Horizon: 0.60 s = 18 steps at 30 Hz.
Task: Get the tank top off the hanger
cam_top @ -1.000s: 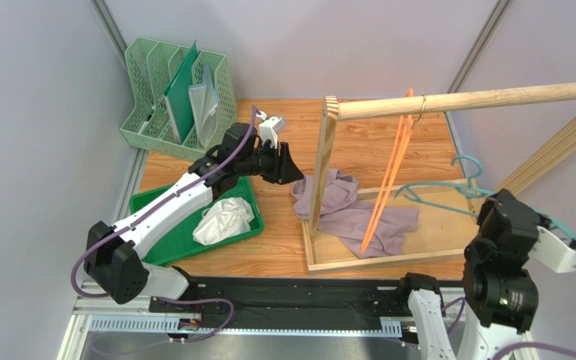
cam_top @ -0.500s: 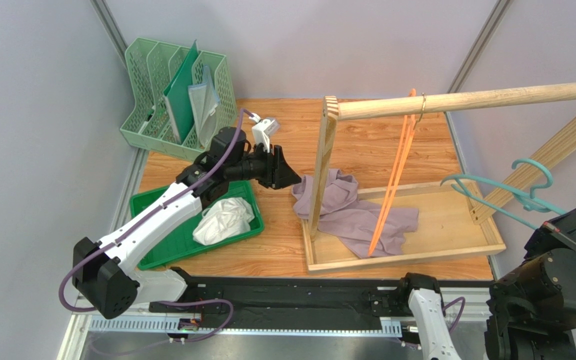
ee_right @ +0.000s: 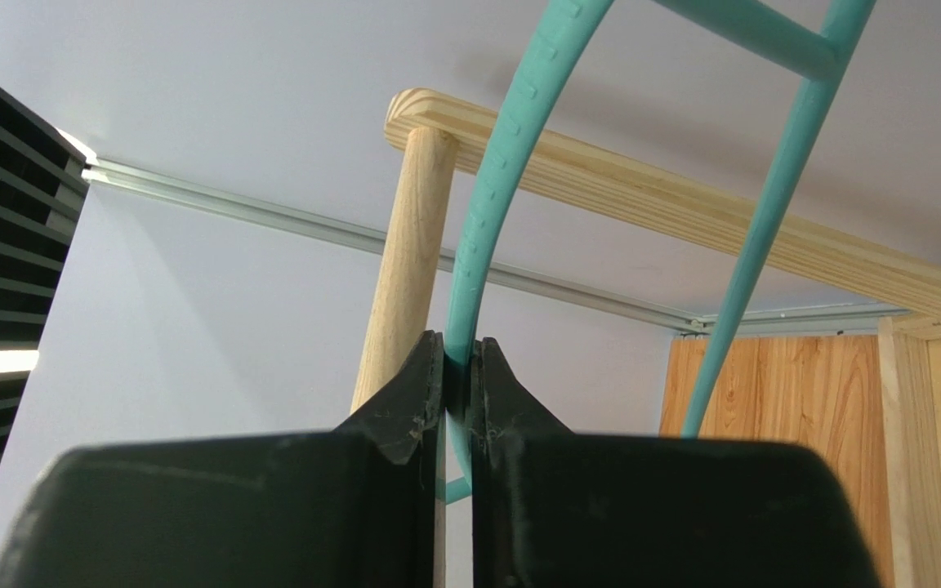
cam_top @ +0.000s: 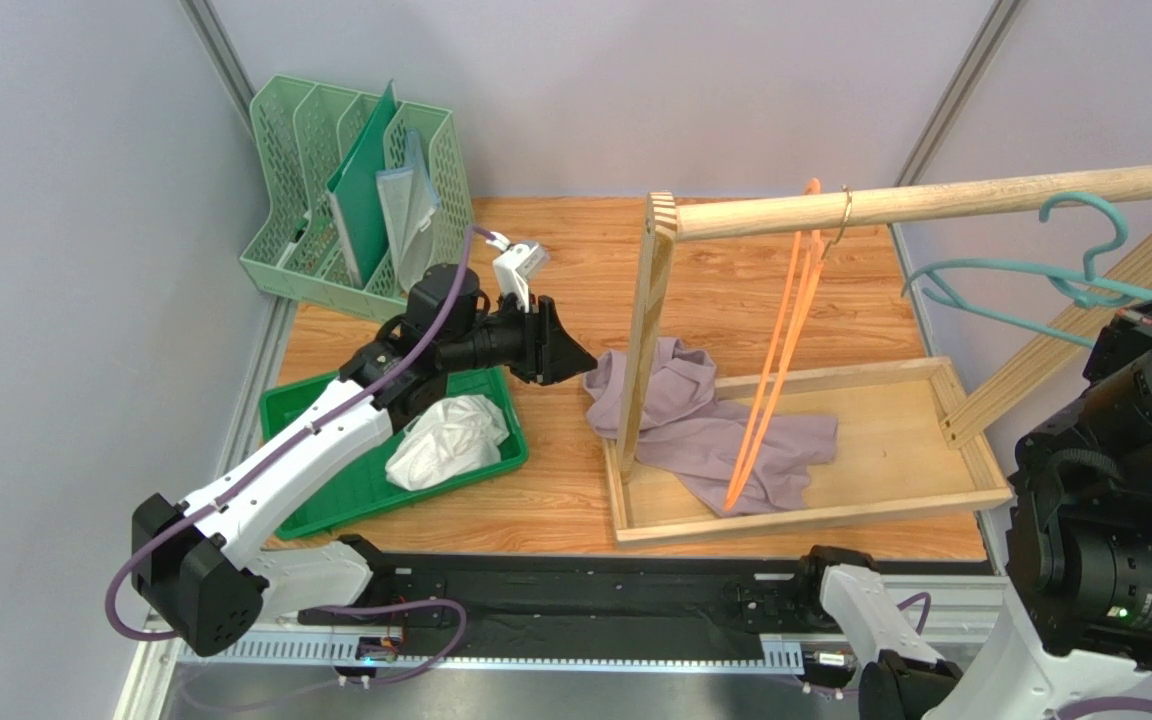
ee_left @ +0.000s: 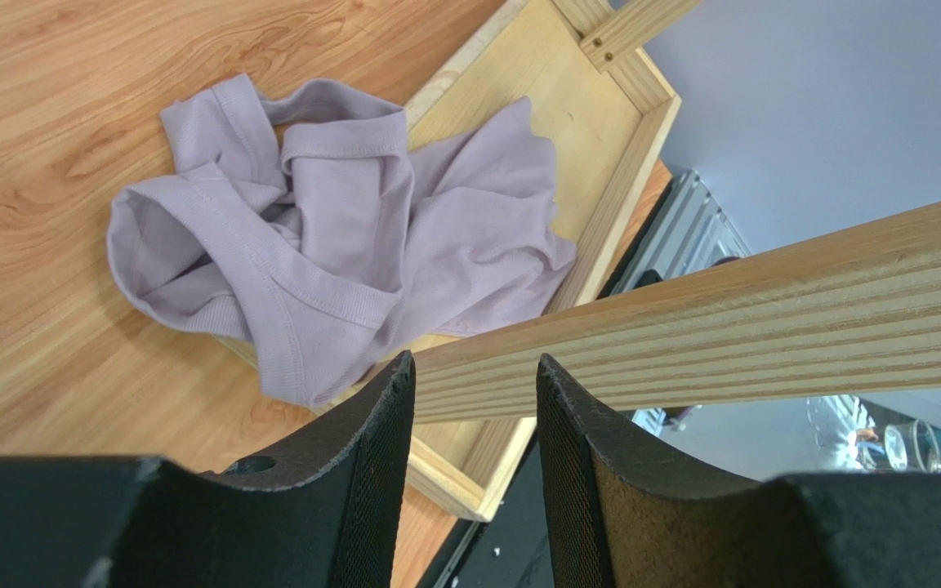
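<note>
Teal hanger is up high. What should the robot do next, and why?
Probably hook the teal hanger over the wooden rod. The right end effector is shut on it beside the rod, and the tank top already lies off it.

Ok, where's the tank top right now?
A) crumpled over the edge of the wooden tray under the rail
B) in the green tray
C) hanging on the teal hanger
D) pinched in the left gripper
A: the tank top lies crumpled, partly in the wooden tray and partly on the table, while the right gripper holds the teal hanger with no cloth on it.
</note>
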### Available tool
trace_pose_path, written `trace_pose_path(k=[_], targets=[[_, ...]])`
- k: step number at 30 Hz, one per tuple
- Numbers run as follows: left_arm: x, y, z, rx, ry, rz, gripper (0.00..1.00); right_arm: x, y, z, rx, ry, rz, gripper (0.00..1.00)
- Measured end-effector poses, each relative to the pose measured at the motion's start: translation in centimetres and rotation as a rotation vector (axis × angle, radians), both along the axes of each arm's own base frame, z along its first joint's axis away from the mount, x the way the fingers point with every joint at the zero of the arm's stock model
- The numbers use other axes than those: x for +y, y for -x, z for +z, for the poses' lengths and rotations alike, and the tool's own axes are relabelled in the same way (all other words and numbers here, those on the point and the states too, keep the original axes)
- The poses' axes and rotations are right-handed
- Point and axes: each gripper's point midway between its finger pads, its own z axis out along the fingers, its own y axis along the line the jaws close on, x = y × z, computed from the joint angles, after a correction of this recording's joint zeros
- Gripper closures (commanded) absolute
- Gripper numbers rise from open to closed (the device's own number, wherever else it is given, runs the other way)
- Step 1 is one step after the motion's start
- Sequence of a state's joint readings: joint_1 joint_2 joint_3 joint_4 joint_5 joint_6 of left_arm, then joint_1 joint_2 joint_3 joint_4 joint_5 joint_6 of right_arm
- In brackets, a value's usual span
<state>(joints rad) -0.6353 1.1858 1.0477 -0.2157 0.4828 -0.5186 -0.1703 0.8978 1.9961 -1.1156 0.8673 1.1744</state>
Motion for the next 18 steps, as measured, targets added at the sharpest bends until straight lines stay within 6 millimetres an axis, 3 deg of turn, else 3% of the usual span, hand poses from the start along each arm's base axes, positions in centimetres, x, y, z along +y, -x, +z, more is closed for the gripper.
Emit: trace_pose_path(k=[10,18], targets=[[-0.1,-0.2,0.1,-0.011,0.006,0.005,0.53,-0.3,-2.1,2.9,-0.031,0.031,0.003,1.0],[-0.1,-0.2,0.0,-0.01,0.005,0.005,0.53,-0.9,-5.2,1.9,0.021,0.02,0.005,1.0]])
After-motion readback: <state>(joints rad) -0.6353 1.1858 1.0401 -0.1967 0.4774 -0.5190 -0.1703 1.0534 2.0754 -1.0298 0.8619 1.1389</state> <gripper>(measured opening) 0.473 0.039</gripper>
